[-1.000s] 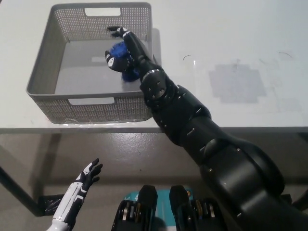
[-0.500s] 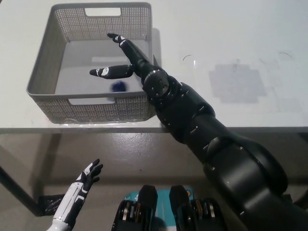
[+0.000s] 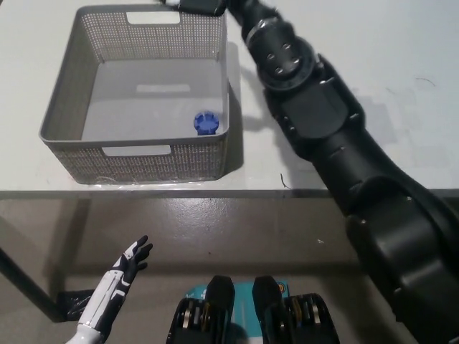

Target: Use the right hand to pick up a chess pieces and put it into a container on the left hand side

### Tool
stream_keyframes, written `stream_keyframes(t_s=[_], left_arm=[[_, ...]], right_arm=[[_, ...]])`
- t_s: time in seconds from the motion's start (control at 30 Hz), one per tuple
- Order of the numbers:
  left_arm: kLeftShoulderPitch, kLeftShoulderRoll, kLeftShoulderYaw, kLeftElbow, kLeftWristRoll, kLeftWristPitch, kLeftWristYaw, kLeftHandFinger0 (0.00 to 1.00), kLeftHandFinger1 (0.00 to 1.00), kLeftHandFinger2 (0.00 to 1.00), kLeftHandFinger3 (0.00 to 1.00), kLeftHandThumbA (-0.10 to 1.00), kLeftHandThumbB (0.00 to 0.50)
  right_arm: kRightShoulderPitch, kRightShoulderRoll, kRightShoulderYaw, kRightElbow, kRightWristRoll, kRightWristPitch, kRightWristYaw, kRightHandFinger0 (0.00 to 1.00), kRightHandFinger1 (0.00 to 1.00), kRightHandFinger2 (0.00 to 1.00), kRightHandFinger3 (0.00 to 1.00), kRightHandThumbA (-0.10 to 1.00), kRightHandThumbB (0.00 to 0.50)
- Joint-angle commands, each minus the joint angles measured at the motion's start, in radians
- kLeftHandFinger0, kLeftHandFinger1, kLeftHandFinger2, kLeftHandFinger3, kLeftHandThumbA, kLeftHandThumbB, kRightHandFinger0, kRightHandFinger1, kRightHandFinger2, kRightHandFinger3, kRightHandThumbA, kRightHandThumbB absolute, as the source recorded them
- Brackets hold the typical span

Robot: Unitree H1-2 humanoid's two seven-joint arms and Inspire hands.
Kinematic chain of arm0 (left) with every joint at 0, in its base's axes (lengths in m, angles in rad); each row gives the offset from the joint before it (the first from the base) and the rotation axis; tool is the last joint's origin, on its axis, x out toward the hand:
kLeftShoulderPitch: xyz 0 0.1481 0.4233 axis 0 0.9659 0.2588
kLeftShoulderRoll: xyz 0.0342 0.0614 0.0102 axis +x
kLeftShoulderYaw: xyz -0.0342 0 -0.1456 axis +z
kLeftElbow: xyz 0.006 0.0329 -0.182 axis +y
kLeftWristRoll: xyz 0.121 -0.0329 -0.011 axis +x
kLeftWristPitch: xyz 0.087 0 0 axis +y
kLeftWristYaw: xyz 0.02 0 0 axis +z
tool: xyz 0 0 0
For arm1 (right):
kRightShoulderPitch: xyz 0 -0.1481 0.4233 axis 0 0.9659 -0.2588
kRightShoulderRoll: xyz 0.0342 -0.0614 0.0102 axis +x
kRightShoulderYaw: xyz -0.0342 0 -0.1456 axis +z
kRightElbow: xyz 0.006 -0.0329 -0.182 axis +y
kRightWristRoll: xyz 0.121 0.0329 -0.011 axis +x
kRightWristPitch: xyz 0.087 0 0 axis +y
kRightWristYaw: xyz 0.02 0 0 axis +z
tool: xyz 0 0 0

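We see the small blue chess piece (image 3: pixel 206 123) lying inside the grey perforated plastic basket (image 3: pixel 136 159), in its near right corner. Our black right hand (image 3: pixel 203 6) sits past the basket's far rim, mostly cropped; we cannot tell its state. Our white left hand (image 3: pixel 128 262) rests below the white table (image 3: pixel 344 86), fingers apart.

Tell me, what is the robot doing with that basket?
The robot is putting chess pieces into the grey basket on the white table. A blue chess piece lies inside it, near the basket's right wall. The black right hand is up at the top edge of the picture, beyond the basket's far rim, mostly out of sight, so I cannot tell if it is open. The white left hand rests low, below the table edge, its fingers apart and holding nothing.
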Motion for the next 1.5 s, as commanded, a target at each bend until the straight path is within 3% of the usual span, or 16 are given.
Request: stream_keyframes(t_s=[0.0, 0.17, 0.3, 0.4, 0.47, 0.57, 0.7, 0.83, 0.93, 1.1, 1.3, 1.4, 1.47], left_arm=[[-0.019, 0.021, -0.007, -0.04, -0.002, 0.006, -0.025, 1.0, 1.0, 1.0, 1.0, 1.0, 0.376], [-0.018, 0.025, 0.0, -0.041, 0.0, 0.008, -0.019, 1.0, 1.0, 1.0, 1.0, 1.0, 0.361], [-0.014, 0.025, 0.001, -0.036, -0.001, 0.005, -0.018, 1.0, 1.0, 1.0, 1.0, 1.0, 0.355], [-0.009, 0.02, -0.001, -0.039, 0.004, 0.011, -0.015, 1.0, 1.0, 1.0, 1.0, 1.0, 0.345], [-0.005, 0.021, -0.002, -0.043, 0.006, 0.012, -0.014, 1.0, 1.0, 1.0, 1.0, 1.0, 0.332], [-0.002, 0.019, 0.001, -0.036, -0.006, 0.005, -0.016, 1.0, 1.0, 1.0, 1.0, 1.0, 0.326], [-0.007, 0.017, 0.008, -0.021, -0.009, -0.011, -0.009, 1.0, 1.0, 1.0, 1.0, 1.0, 0.334], [-0.004, 0.017, 0.01, -0.012, -0.01, -0.026, -0.007, 1.0, 1.0, 1.0, 1.0, 1.0, 0.333], [-0.003, 0.015, 0.01, -0.021, -0.003, -0.016, -0.002, 1.0, 1.0, 1.0, 1.0, 1.0, 0.329], [-0.011, 0.016, 0.013, -0.018, -0.008, -0.022, -0.002, 1.0, 1.0, 1.0, 1.0, 1.0, 0.321], [-0.008, 0.008, 0.024, -0.037, -0.023, 0.0, 0.003, 1.0, 1.0, 1.0, 1.0, 1.0, 0.338], [-0.003, 0.005, 0.03, -0.041, -0.028, -0.001, 0.006, 1.0, 1.0, 1.0, 1.0, 1.0, 0.337], [-0.002, 0.003, 0.036, -0.042, -0.031, -0.003, 0.008, 1.0, 1.0, 1.0, 1.0, 1.0, 0.335]], right_arm=[[0.085, -0.104, -0.071, -0.574, 0.06, 0.123, 0.07, 1.0, 1.0, 1.0, 1.0, 1.0, 0.408], [0.247, -0.15, -0.113, -0.874, 0.082, 0.168, 0.079, 1.0, 1.0, 1.0, 1.0, 1.0, 0.383], [0.396, -0.177, -0.144, -1.045, 0.134, 0.144, 0.09, 1.0, 1.0, 1.0, 1.0, 1.0, 0.35], [0.511, -0.196, -0.158, -1.153, 0.166, 0.152, 0.102, 1.0, 1.0, 1.0, 1.0, 1.0, 0.38], [0.599, -0.2, -0.167, -1.2, 0.166, 0.13, 0.091, 1.0, 1.0, 1.0, 1.0, 1.0, 0.333], [0.728, -0.188, -0.17, -1.235, 0.208, 0.099, 0.084, 1.0, 1.0, 1.0, 1.0, 1.0, 0.321], [0.893, -0.19, -0.148, -1.228, 0.209, 0.042, 0.089, 1.0, 1.0, 1.0, 1.0, 1.0, 0.242], [0.998, -0.175, -0.132, -1.17, 0.198, 0.004, 0.088, 1.0, 1.0, 1.0, 1.0, 1.0, 0.221], [1.067, -0.173, -0.111, -1.085, 0.155, -0.063, 0.088, 1.0, 1.0, 1.0, 1.0, 1.0, 0.146], [1.153, -0.152, -0.105, -0.982, 0.236, -0.092, 0.127, 1.0, 1.0, 1.0, 1.0, 1.0, 0.194], [1.242, -0.137, -0.096, -0.924, 0.229, -0.119, 0.134, 1.0, 1.0, 1.0, 1.0, 1.0, 0.156], [1.27, -0.135, -0.092, -0.906, 0.281, -0.112, 0.17, 1.0, 1.0, 1.0, 1.0, 1.0, 0.177], [1.286, -0.133, -0.093, -0.894, 0.296, -0.114, 0.182, 1.0, 1.0, 1.0, 1.0, 1.0, 0.164]])
